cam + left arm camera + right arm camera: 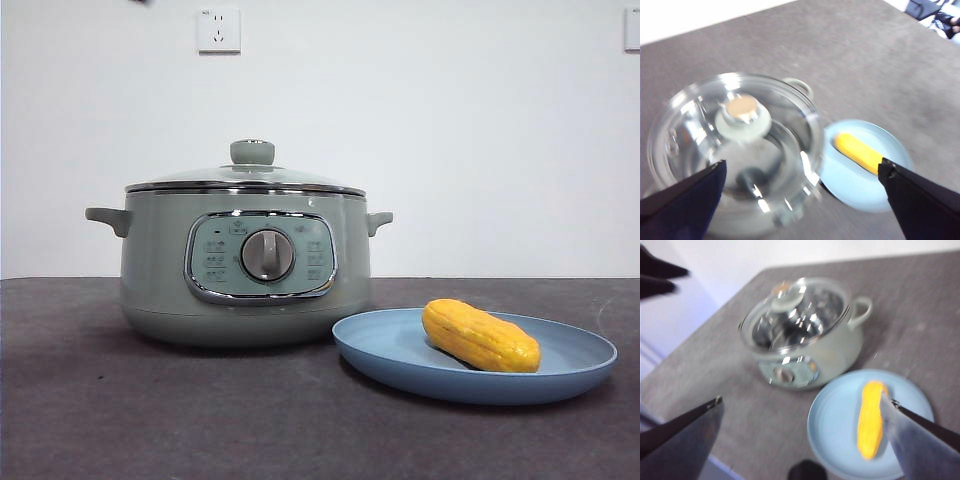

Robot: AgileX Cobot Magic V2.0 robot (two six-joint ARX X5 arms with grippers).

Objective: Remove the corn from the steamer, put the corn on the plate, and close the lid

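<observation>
So the corn (480, 336) is lying on its side in the blue plate (400, 372), a bit right of the middle, and the plate sits just beside the steamer (245, 270) with the glass lid (246, 180) seated on the rim, knob up. The corn's a yellow-orange cob, rounded ends, ridges running lengthwise. Left gripper (802, 172) hangs high above the lid with jaws spread wide, holding nothing; right gripper (800, 405) is also spread wide and empty, up on the near side of the plate.

Corn (480, 336) lying on plate (400, 365), lid (247, 177) seated on steamer (150, 280), plate just beside steamer
</observation>
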